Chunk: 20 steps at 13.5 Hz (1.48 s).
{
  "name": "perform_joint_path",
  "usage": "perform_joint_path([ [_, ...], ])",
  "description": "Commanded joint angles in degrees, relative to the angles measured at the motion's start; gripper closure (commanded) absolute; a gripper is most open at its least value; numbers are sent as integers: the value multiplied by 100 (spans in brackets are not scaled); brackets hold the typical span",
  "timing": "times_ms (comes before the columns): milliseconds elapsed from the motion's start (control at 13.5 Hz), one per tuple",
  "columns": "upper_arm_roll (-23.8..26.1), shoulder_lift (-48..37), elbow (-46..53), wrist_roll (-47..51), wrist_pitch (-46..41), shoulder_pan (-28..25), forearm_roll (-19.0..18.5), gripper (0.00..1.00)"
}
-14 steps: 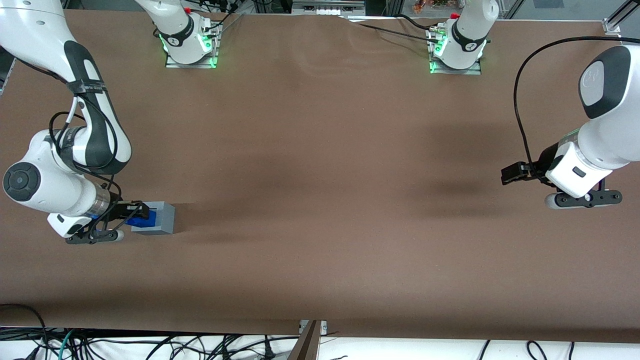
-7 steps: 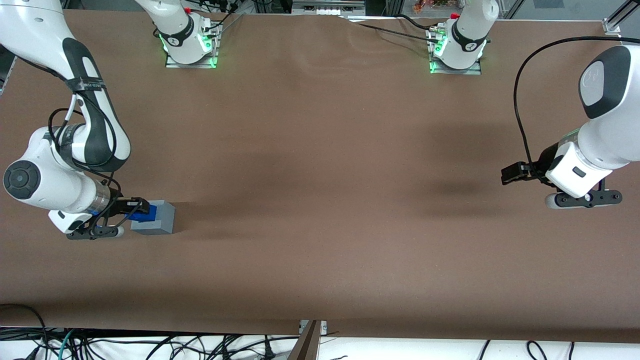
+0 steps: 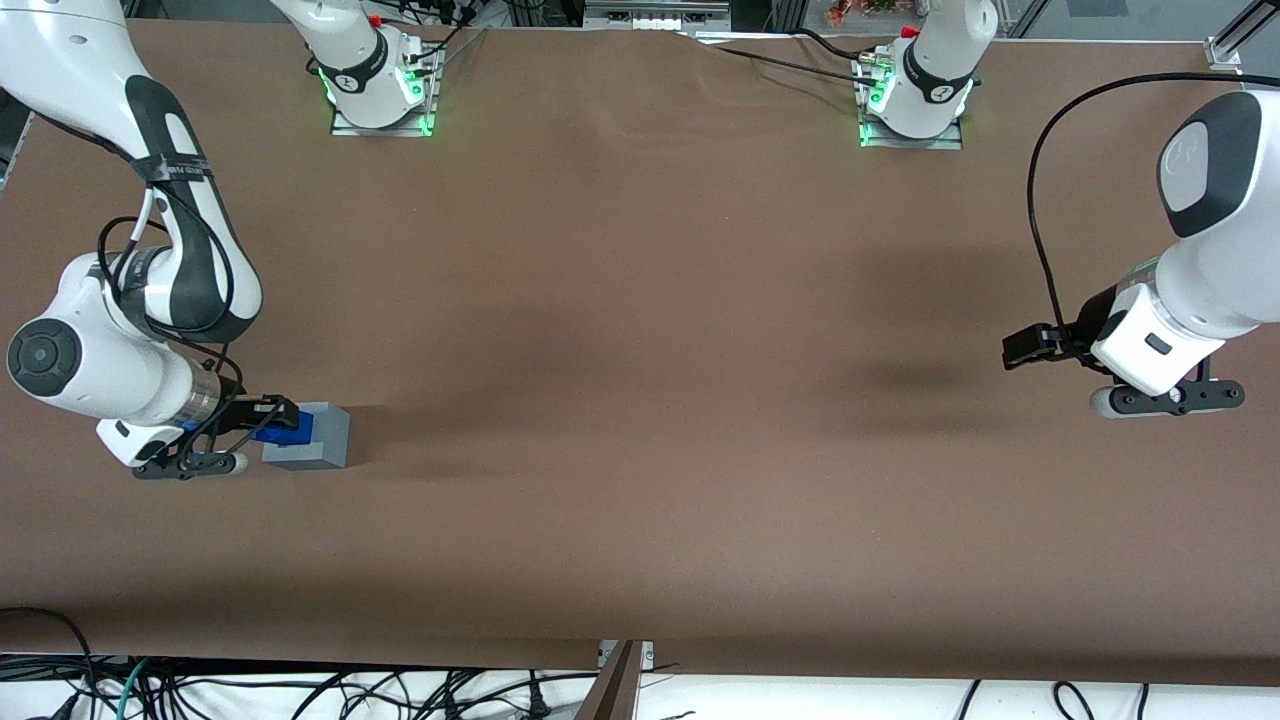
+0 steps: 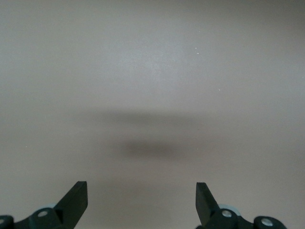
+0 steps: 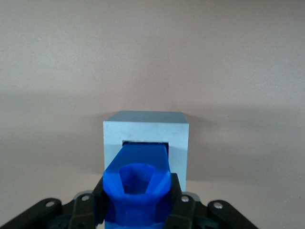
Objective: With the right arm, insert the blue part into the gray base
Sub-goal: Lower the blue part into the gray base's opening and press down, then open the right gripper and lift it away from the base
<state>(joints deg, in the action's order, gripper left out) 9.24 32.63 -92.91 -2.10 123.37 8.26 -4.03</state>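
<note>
The gray base stands on the brown table toward the working arm's end. My right arm's gripper hangs right beside and over it, shut on the blue part. In the right wrist view the blue part sits between the black fingers, and its leading end reaches into the square recess in the gray base. How deep it sits in the recess is hidden.
Both arm bases with green lights stand at the table edge farthest from the front camera. Cables hang below the near edge. The parked arm hovers at its own end.
Over the last second the gripper and blue part shifted slightly away from the front camera, and less blue shows over the base. In the last half second almost nothing moved.
</note>
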Motion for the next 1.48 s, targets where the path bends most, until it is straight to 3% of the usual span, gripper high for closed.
perform_joint_path([
  [0, 25, 305, -52, 8, 222, 61, 68, 66],
  [222, 25, 340, -52, 8, 363, 61, 69, 63],
  [370, 34, 341, -26, 26, 354, 53, 77, 1],
  [741, 69, -98, 211, 439, -285, 0, 33, 0],
  [1111, 78, -1292, 282, 438, -1628, 9, 86, 0],
  [1407, 95, -2592, -165, 430, -2335, 9, 481, 0],
])
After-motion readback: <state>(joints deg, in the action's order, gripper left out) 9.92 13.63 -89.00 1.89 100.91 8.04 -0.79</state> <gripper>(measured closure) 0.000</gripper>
